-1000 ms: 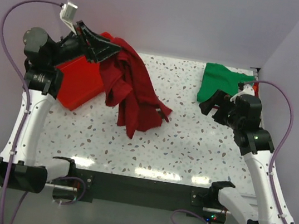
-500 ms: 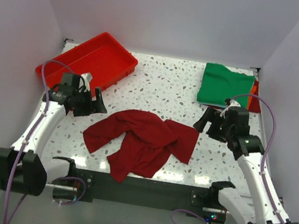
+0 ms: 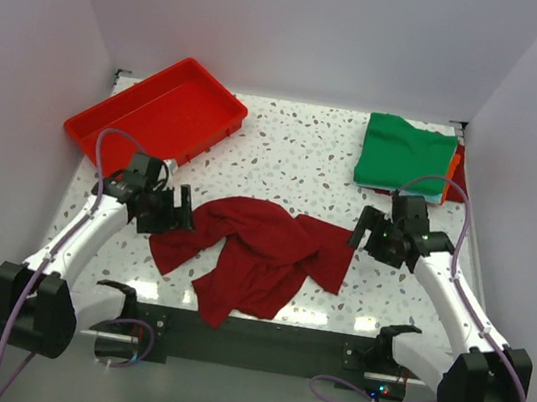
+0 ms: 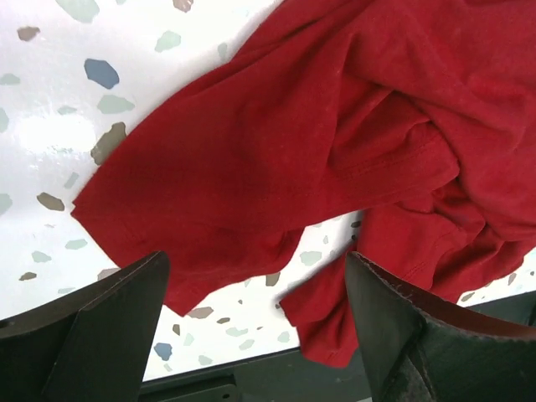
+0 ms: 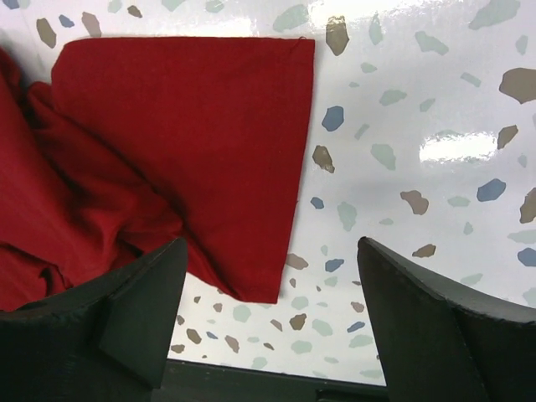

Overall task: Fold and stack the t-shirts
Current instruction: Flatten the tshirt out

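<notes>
A dark red t-shirt (image 3: 260, 260) lies crumpled on the table near the front edge, also seen in the left wrist view (image 4: 276, 151) and the right wrist view (image 5: 167, 142). My left gripper (image 3: 177, 216) hangs open over its left corner (image 4: 260, 335), nothing between the fingers. Just above the shirt's right edge, my right gripper (image 3: 365, 234) is open and holds nothing (image 5: 272, 335). A folded bright green t-shirt (image 3: 405, 155) lies at the back right on top of other folded shirts, of which an orange edge (image 3: 452, 173) shows.
A bright red plastic tray (image 3: 155, 113) sits at the back left, tilted toward the left wall. The speckled white table (image 3: 296, 155) ends in a black front edge (image 3: 258, 336) between the arm bases. Walls close in left, right and back.
A second ago the left gripper held the dark red shirt high at the back left; it has since dropped it at the front and opened. Both grippers have moved in toward the shirt's sides.
</notes>
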Motion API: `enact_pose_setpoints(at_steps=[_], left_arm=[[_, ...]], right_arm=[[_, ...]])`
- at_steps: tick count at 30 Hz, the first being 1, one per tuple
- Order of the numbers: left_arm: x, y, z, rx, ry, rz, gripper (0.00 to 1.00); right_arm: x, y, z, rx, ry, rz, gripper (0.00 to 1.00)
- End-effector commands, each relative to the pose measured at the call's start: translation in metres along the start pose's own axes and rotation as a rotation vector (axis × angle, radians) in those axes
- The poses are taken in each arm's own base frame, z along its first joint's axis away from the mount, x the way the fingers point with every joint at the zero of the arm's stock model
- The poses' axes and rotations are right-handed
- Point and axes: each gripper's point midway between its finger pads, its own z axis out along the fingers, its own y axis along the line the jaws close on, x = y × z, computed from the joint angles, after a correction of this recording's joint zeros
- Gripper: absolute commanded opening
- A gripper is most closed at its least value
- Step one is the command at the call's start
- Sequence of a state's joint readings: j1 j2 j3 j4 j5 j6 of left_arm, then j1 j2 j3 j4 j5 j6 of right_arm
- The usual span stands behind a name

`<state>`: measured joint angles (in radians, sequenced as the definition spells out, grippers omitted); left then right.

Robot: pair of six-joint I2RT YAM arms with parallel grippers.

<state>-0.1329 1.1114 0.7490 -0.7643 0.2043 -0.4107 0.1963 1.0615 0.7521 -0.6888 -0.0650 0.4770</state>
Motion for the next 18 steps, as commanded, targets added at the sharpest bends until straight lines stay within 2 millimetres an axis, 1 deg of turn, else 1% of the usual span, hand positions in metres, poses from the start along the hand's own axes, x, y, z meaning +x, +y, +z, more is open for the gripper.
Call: enact_pose_setpoints(at_steps=[1, 2, 3, 4, 5, 7, 8, 9, 10, 13, 14, 15, 17, 18], left_arm=[[-0.006, -0.007, 0.001, 0.006, -0.025, -0.018, 0.9], [-0.01, -0.015, 0.002, 0.028, -0.041, -0.023, 0.89], [-0.014, -0.023, 0.0, 0.049, -0.054, -0.022, 0.89], [-0.017, -0.028, -0.001, 0.062, -0.064, -0.021, 0.89], [-0.019, -0.039, -0.001, 0.085, -0.071, -0.018, 0.88], [-0.022, -0.056, -0.001, 0.124, -0.067, -0.012, 0.88], [-0.02, -0.069, 0.0, 0.151, -0.063, -0.003, 0.88], [-0.02, -0.076, 0.003, 0.154, -0.055, 0.003, 0.88], [-0.014, -0.09, 0.005, 0.175, -0.04, 0.027, 0.88], [-0.005, -0.109, 0.016, 0.185, 0.003, 0.058, 0.89], [0.002, -0.118, 0.019, 0.189, 0.02, 0.079, 0.89], [0.002, -0.118, 0.025, 0.162, 0.02, 0.084, 0.89], [0.004, -0.121, 0.029, 0.147, 0.021, 0.098, 0.9], [0.001, -0.12, 0.032, 0.127, 0.013, 0.096, 0.9]], right_arm=[[-0.009, -0.002, 0.012, 0.024, -0.038, 0.001, 0.85], [-0.012, -0.001, 0.019, 0.023, -0.035, 0.004, 0.81], [-0.011, 0.0, 0.023, 0.02, -0.025, 0.002, 0.79], [-0.016, 0.002, 0.024, 0.014, -0.029, -0.008, 0.74], [-0.014, 0.002, 0.033, 0.023, 0.001, -0.014, 0.67], [-0.02, 0.006, 0.038, 0.02, 0.011, -0.027, 0.61], [-0.024, 0.007, 0.04, 0.018, 0.009, -0.028, 0.59], [-0.023, 0.006, 0.046, 0.027, 0.027, -0.031, 0.58], [-0.028, 0.009, 0.047, 0.023, 0.018, -0.034, 0.56], [-0.035, 0.008, 0.055, 0.04, 0.008, -0.036, 0.55], [-0.038, 0.008, 0.057, 0.039, 0.004, -0.038, 0.55], [-0.038, 0.009, 0.059, 0.04, 0.005, -0.037, 0.54], [-0.039, 0.01, 0.065, 0.038, 0.013, -0.038, 0.54], [-0.039, 0.011, 0.066, 0.036, 0.016, -0.038, 0.54]])
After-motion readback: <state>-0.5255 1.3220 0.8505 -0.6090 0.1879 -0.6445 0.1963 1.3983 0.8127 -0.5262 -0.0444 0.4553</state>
